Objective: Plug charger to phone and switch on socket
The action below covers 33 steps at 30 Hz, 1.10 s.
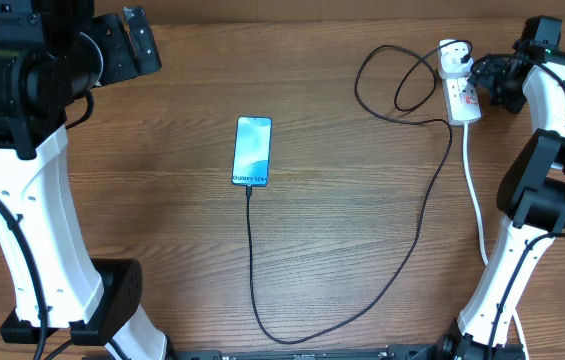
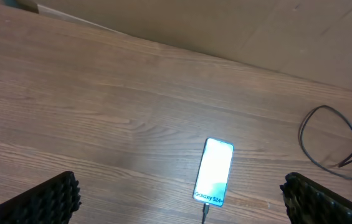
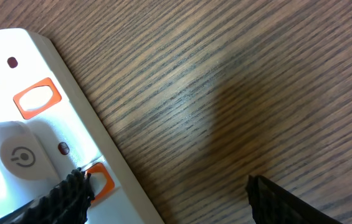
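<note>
Galaxy S24 phone (image 1: pixel 252 151): table centre, screen lit, black charger cable (image 1: pixel 251 250) plugged into its 6 o'clock end.
White power strip (image 1: pixel 462 95): 2 o'clock corner, orange-red switches.
Right gripper (image 3: pixel 163 199): fingers apart, one pad touching the strip beside a switch.
Left gripper (image 2: pixel 179 199): fingers wide apart, above the table at 10 o'clock.

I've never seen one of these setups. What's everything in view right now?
phone: one, blue-teal screen, middle of the table, cable meeting its near edge.
charger cable: one, thin black, curves from the phone round to the power strip, looping beside it.
power strip: one, white with orange-red switches, far right.
round adapter: one, white, at the strip's far end.
white cord: one, trails from the strip toward the near edge.
table: one, brown wood.
left fingers: two, black, spread apart, above the table's far left.
right fingers: two, black, spread apart, one by a switch on the strip.
</note>
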Tool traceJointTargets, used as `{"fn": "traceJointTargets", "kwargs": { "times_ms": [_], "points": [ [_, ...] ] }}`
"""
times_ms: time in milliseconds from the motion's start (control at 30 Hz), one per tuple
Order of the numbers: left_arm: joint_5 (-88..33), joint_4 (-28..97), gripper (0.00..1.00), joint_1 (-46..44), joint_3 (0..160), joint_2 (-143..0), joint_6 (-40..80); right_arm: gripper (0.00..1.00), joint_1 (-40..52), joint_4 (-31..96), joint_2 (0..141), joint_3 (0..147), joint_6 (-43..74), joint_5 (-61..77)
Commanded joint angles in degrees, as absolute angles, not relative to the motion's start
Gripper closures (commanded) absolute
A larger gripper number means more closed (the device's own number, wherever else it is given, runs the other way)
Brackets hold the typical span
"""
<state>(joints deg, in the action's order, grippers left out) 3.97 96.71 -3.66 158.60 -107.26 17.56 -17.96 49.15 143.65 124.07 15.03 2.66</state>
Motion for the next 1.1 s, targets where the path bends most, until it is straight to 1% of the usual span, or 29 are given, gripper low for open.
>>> {"fn": "traceJointTargets", "kwargs": {
  "times_ms": [0,167,400,633,800,1067],
  "points": [
    [4.9,96.8,0.0,-3.8,158.7,-107.6,16.5,0.2,-17.7,49.9,145.1,124.1,14.9,0.7],
    [4.9,96.8,0.0,-3.8,158.7,-107.6,16.5,0.2,-17.6,50.1,145.1,124.1,14.9,1.0],
    [4.9,96.8,0.0,-3.8,158.7,-107.6,16.5,0.17,-17.6,50.6,146.1,124.1,14.7,2.3],
    [4.9,96.8,0.0,-3.8,158.7,-107.6,16.5,0.17,-17.0,51.7,148.6,124.1,13.2,5.3],
    [4.9,96.8,0.0,-3.8,158.7,-107.6,16.5,0.17,-15.1,53.1,149.0,124.1,10.3,5.2],
    [4.9,96.8,0.0,-3.8,158.7,-107.6,16.5,0.16,-14.0,53.9,149.0,124.1,10.4,3.7]
  ]
}}
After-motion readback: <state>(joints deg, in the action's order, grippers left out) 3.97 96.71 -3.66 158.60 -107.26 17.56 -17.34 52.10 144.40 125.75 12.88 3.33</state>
